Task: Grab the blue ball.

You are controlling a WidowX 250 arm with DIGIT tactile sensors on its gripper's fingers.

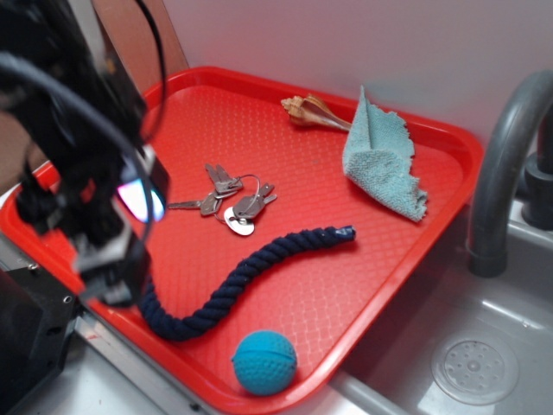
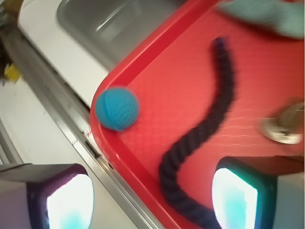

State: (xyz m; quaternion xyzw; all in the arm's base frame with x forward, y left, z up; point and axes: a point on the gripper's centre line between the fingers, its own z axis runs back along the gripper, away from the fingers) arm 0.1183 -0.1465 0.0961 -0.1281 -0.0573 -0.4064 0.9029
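The blue ball (image 1: 264,362) is a small teal dimpled sphere. It sits in the near corner of the red tray (image 1: 406,251), against the rim. In the wrist view the ball (image 2: 117,109) lies ahead and to the left, by the tray's rounded corner (image 2: 102,138). My gripper (image 1: 112,259) hangs at the tray's left edge, well left of the ball. In the wrist view the gripper (image 2: 152,202) is open and empty. Its two glowing pads (image 2: 69,202) are wide apart, over the tray rim and one end of the rope.
A dark navy twisted rope (image 1: 242,277) curves across the tray between gripper and ball. A key bunch (image 1: 229,201), a pale blue cloth (image 1: 380,156) and a tan shell-like object (image 1: 313,112) lie farther back. A grey faucet (image 1: 505,164) and sink drain (image 1: 473,370) are to the right.
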